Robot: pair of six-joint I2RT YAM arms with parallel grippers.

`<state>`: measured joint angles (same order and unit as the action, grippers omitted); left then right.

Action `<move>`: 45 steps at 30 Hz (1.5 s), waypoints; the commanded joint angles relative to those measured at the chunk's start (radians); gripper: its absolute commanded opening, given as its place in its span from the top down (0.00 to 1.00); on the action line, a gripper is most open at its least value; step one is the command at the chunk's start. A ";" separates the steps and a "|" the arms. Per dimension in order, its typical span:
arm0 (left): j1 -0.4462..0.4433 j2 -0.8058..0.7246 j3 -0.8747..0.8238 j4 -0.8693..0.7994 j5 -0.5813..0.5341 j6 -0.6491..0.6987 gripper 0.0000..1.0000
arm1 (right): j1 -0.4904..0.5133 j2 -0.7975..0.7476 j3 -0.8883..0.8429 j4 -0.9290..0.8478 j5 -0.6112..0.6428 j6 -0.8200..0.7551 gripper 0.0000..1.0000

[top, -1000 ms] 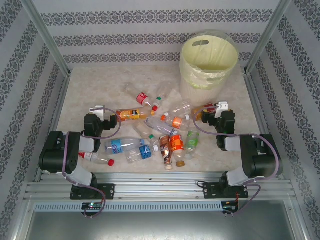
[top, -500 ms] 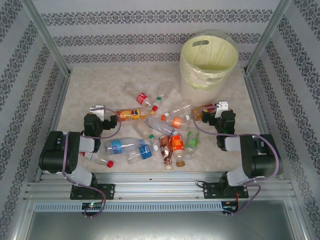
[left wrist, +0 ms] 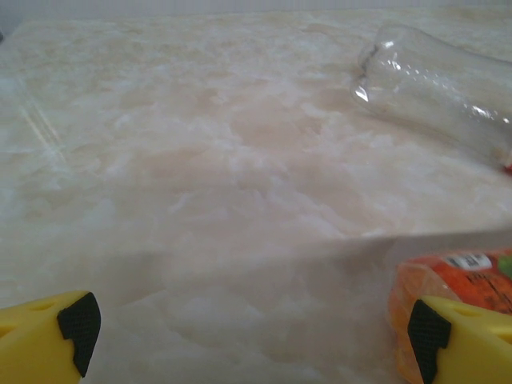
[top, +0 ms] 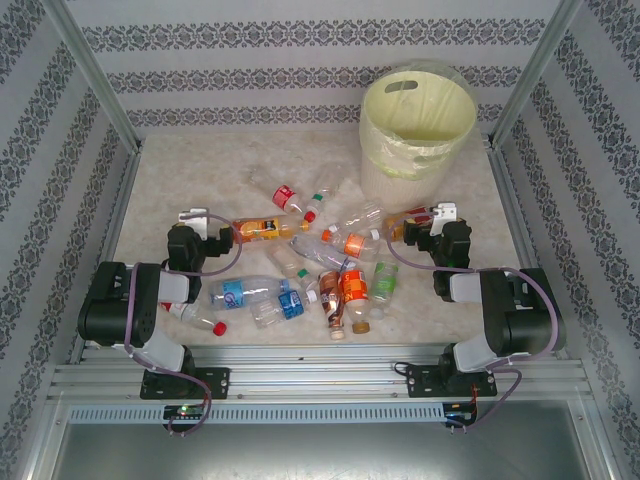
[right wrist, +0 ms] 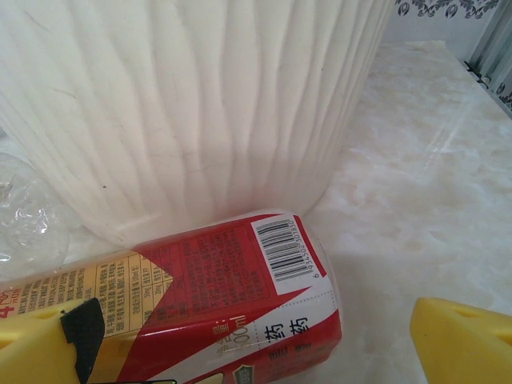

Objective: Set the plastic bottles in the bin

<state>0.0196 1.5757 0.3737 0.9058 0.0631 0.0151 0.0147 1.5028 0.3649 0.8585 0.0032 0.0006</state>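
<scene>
right jaws spread, empty. red-label bottle [right wrist: 232,296] lies on its side on the worktop [right wrist: 416,176] between them, nearer the left finger. its long axis runs finger to finger, so I'd rotate the wrist first. bin [right wrist: 184,104] just behind. left jaws spread too, orange-label bottle [left wrist: 448,280] at their right finger.

The bin [top: 400,150] is pale yellow, the plastic bottles [top: 352,286] clear, the table [top: 200,170] marbled beige.

The table [top: 200,170] is pale and looks like marble, with soft cream and pink patches. Walls [top: 250,60] with grey flower stripes stand on three sides. Two shiny metal posts [top: 93,75] rise from the back corners. Silver rails [top: 320,380] run along the near edge.
</scene>
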 commanded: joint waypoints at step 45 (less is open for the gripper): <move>-0.330 -0.502 0.476 -0.944 -0.053 -0.315 0.00 | 0.230 -0.822 0.125 -1.046 0.310 0.421 0.02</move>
<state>-0.2600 1.0763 0.7784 0.1738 -0.0334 -0.2344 0.2123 0.7162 0.4500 0.0475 0.2485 0.2928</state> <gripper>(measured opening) 0.999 0.982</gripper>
